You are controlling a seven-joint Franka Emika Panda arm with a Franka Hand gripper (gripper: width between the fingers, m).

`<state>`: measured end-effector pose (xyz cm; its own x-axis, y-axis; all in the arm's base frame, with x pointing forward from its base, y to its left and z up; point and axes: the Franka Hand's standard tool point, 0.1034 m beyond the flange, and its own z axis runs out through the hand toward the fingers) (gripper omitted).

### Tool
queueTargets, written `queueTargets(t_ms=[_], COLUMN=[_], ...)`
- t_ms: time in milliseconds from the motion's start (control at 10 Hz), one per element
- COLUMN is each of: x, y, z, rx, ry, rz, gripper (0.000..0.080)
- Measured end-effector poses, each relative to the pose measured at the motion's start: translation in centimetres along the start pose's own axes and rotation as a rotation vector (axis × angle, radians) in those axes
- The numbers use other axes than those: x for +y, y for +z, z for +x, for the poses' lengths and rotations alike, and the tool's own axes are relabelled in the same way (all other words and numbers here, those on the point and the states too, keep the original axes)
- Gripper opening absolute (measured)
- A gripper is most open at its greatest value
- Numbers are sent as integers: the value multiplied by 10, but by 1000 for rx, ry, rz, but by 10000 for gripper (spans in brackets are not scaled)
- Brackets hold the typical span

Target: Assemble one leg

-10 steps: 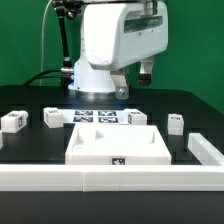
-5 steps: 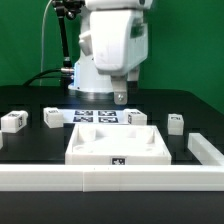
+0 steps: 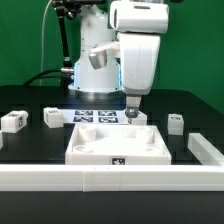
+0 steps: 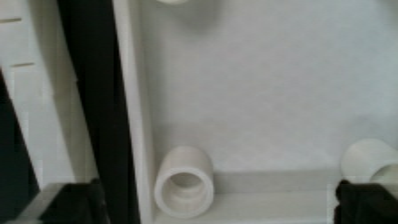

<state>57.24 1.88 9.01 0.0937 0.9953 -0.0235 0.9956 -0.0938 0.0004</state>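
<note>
Several small white tagged legs stand on the black table: one at the far left (image 3: 13,121), one beside it (image 3: 51,118), one behind the panel (image 3: 142,119) and one on the right (image 3: 176,122). My gripper (image 3: 131,110) hangs above the panel's right part, in front of the leg behind it. In the wrist view the gripper (image 4: 217,205) is open and empty, with its dark fingertips (image 4: 71,200) far apart. Between them is the white panel (image 4: 249,100) and one of its sockets (image 4: 183,180). No leg shows in the wrist view.
The large square white panel (image 3: 100,150) lies mid-table. The marker board (image 3: 95,117) lies behind it. A long white bar (image 3: 100,179) runs along the front, and another white piece (image 3: 205,150) lies at the exterior view's right.
The arm has come down. The gripper now sits over the panel's right part. The parts have not moved.
</note>
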Motion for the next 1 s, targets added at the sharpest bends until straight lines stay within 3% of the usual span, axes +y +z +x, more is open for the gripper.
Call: queueTargets(t_ms=[300,500,600,1000], x=[-6,-36,-55,-93], y=[2,14,21,43], z=[0,-2,-5,-4], rx=[1,9,10,16], ry=[-4,-17,-17,-6], rz=[1,-13,-4,20], gripper=[650,650,650,650])
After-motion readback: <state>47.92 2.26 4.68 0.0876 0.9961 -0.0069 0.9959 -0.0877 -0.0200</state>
